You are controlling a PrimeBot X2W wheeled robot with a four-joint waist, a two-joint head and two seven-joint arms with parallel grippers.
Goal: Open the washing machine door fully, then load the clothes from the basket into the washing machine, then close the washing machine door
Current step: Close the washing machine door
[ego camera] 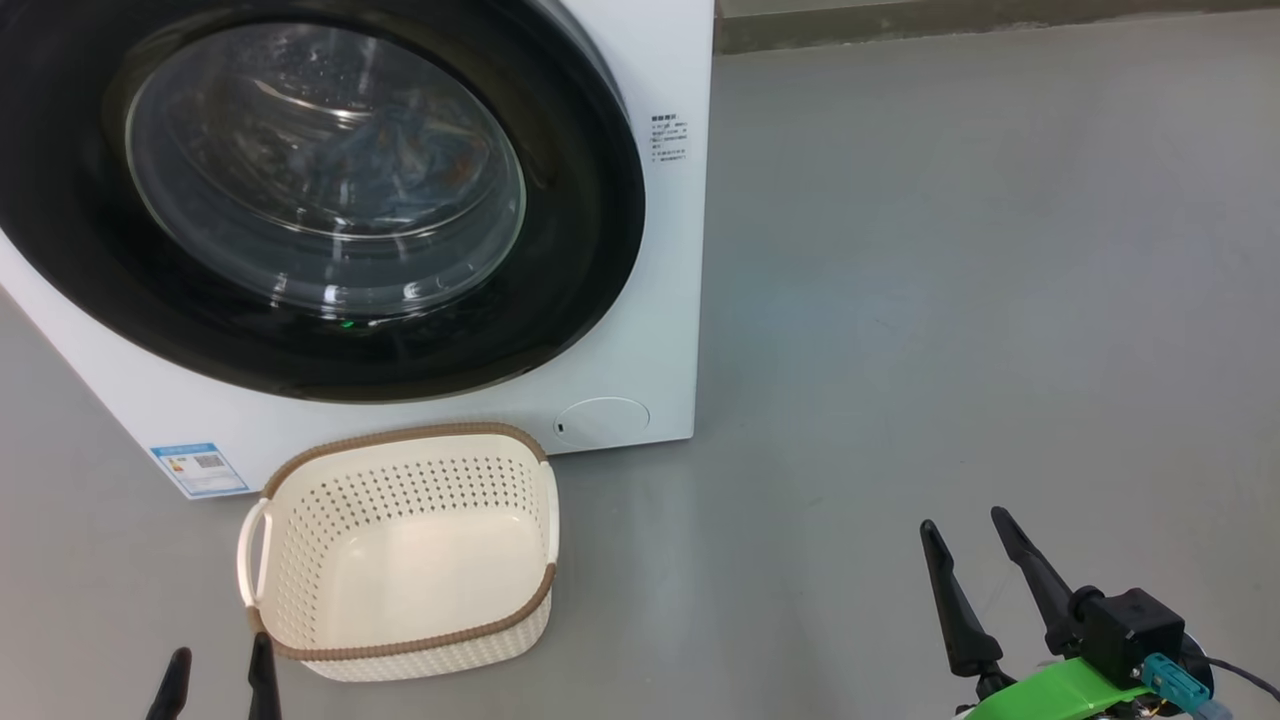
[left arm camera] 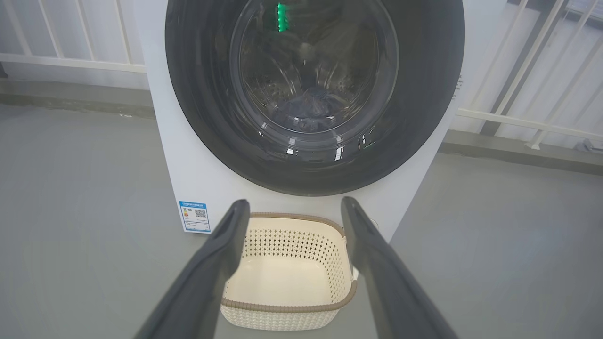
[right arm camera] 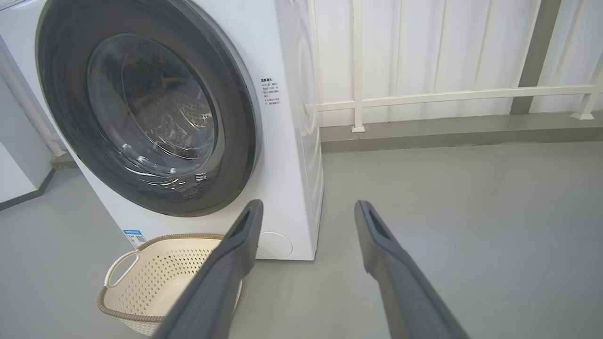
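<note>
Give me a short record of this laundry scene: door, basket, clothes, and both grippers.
door: shut
clothes: blue fabric seen through the glass, inside the washer
basket: empty, on the floor before the washer
left gripper: open, empty, beside the basket
right gripper: open, empty, over bare floor
</note>
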